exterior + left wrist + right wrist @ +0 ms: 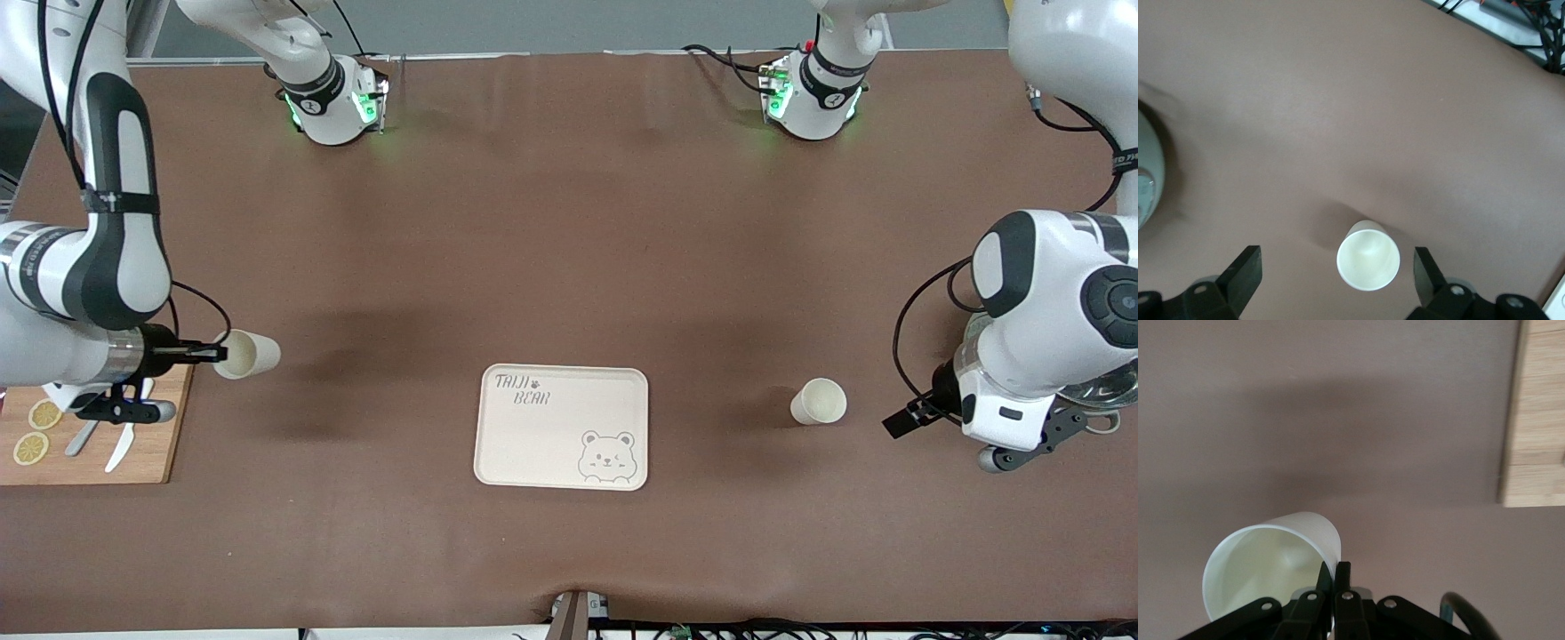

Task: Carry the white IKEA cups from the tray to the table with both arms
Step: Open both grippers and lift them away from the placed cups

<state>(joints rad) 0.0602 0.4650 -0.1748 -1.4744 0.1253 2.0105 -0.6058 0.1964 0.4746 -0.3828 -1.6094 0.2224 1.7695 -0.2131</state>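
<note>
Right gripper (216, 355) fingers pinch one light, rigid cup (249, 354) by its rim; left gripper (1337, 277) released, second cup (819, 401) standing on desk (569, 222).

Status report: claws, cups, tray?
Left claw open, small white cup released on table. Right claw shut on other white cup. Beige bear tray empty.

matte brown table (569, 222), perhaps wooden board (151, 444)

Looks like a robotics lab to me: four white arms (116, 267) bolted onto a brown-sheeted table (569, 222), green-lit bases (333, 102), loose cables (916, 338) everywhere.
</note>
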